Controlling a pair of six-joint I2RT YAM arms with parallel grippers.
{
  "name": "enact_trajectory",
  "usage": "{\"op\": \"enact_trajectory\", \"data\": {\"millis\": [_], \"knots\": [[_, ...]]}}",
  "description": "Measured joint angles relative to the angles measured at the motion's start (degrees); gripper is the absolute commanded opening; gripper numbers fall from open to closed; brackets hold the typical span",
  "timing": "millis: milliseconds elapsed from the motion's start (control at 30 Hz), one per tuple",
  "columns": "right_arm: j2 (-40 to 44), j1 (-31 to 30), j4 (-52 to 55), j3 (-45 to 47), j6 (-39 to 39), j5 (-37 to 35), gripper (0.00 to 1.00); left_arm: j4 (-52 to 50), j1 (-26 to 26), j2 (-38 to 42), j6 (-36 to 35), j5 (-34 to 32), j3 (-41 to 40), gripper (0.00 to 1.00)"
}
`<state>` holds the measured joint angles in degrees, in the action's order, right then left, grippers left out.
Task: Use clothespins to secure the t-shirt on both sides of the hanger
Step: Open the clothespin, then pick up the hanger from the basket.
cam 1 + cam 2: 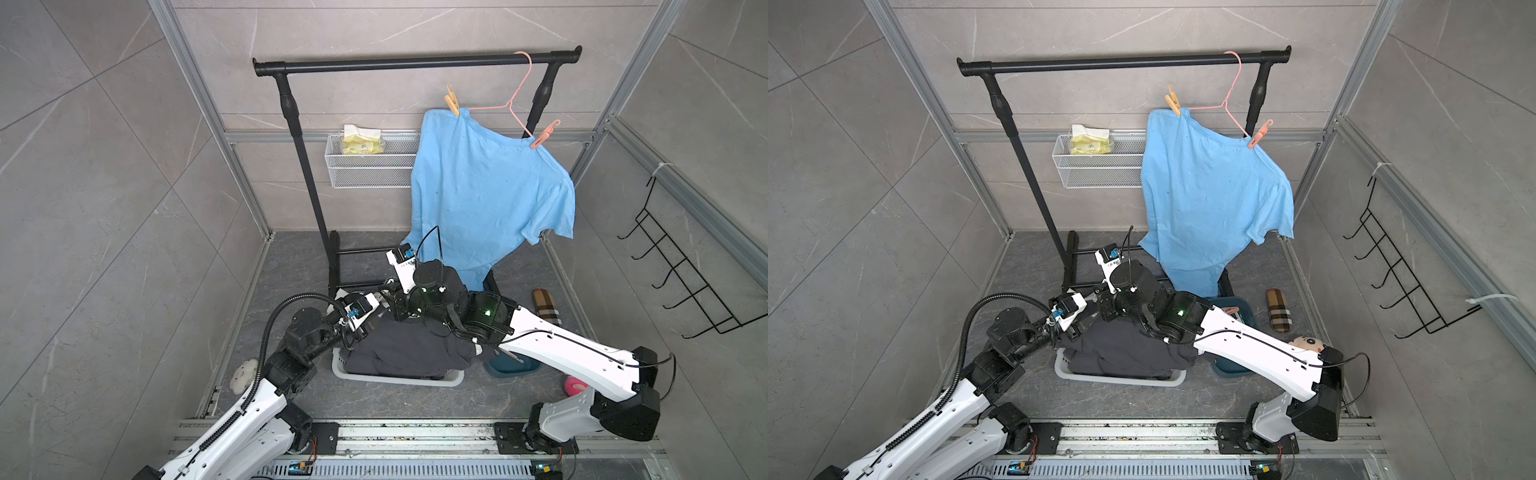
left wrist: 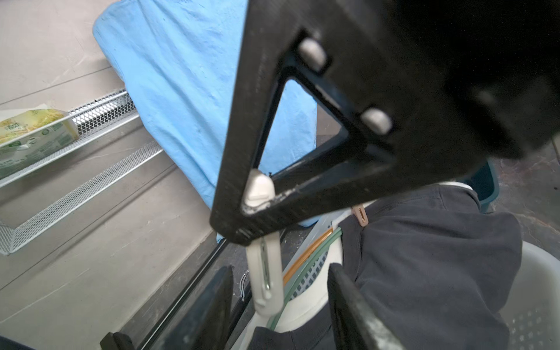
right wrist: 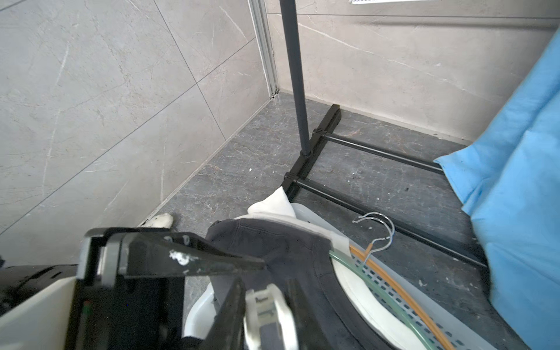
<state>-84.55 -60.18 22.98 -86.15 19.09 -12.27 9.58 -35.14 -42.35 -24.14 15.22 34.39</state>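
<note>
A blue t-shirt (image 1: 490, 187) hangs on a pink hanger (image 1: 513, 99) from the black rack (image 1: 415, 62). A tan clothespin (image 1: 452, 102) clips one shoulder and a pink clothespin (image 1: 541, 138) clips the other; both top views show them. Low over the laundry basket, my right gripper (image 3: 266, 291) is shut on a pale grey-white clothespin (image 3: 268, 315). In the left wrist view that clothespin (image 2: 266, 272) hangs between the fingers of my open left gripper (image 2: 280, 268), touching neither.
A white laundry basket (image 1: 399, 376) holds a dark garment (image 1: 407, 345) with orange and green hangers (image 3: 394, 291) along its rim. A teal bin (image 1: 515, 365), a checked slipper (image 1: 546, 305), a wire wall basket (image 1: 370, 170) and a black hook rack (image 1: 685, 270) are around.
</note>
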Motion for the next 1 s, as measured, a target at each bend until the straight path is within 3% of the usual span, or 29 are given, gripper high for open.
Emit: {"op": "enact_trajectory", "data": {"millis": [200,367,433,633,1000], "knots": [[0.07,5.44,-0.76,0.35,-3.08,0.13,0.00,-14.60,3.13,-3.17,-1.84,-1.29,9.42,0.62],[0.46,9.92,-4.74,3.04,-6.27,4.50,0.00,-25.35,17.31,-9.62,-1.01,6.62,15.52,0.61],[0.46,11.65,-5.97,3.76,-6.78,7.08,0.00,-29.44,20.65,-13.60,-1.40,7.26,17.00,0.59],[0.44,13.60,-8.57,4.59,-8.50,13.31,0.00,-39.82,24.41,-26.18,-5.16,7.48,20.26,0.49],[-2.25,13.60,-9.57,5.03,-10.21,18.78,0.00,-46.07,25.18,-29.29,-13.27,4.17,22.05,0.44]]}}
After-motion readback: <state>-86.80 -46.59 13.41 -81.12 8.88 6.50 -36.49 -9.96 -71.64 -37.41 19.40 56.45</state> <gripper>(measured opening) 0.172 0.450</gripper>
